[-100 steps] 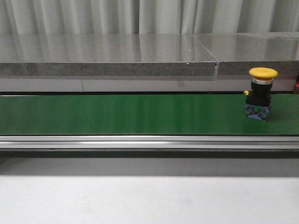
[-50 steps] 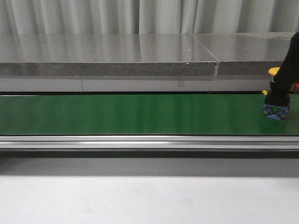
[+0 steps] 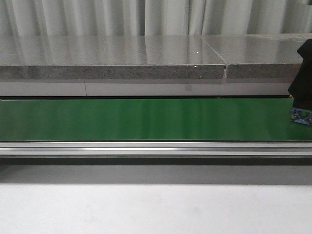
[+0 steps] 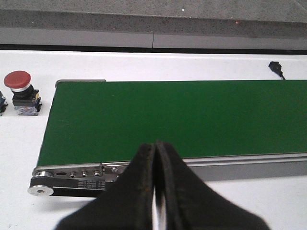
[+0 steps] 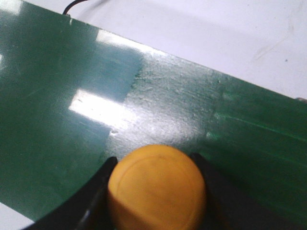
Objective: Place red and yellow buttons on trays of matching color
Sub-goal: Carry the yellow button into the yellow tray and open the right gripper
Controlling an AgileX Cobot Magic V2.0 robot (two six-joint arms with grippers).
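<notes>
Industrial test bench or lab. Green conveyor belt (image 3: 146,119) on aluminium rail (image 3: 146,148) crosses mid-frame; grey stone-like shelf (image 3: 112,58) above it, pleated grey curtain (image 3: 146,17) along the top, white tabletop (image 3: 146,209) below.

Pale pleated curtain (image 3: 97,17) across the rear. Grey speckled stone ledge (image 3: 112,58) below it, glossy, seam towards the right. White bench (image 3: 146,209) in the foreground; soft overhead light reflects off surfaces.
</notes>
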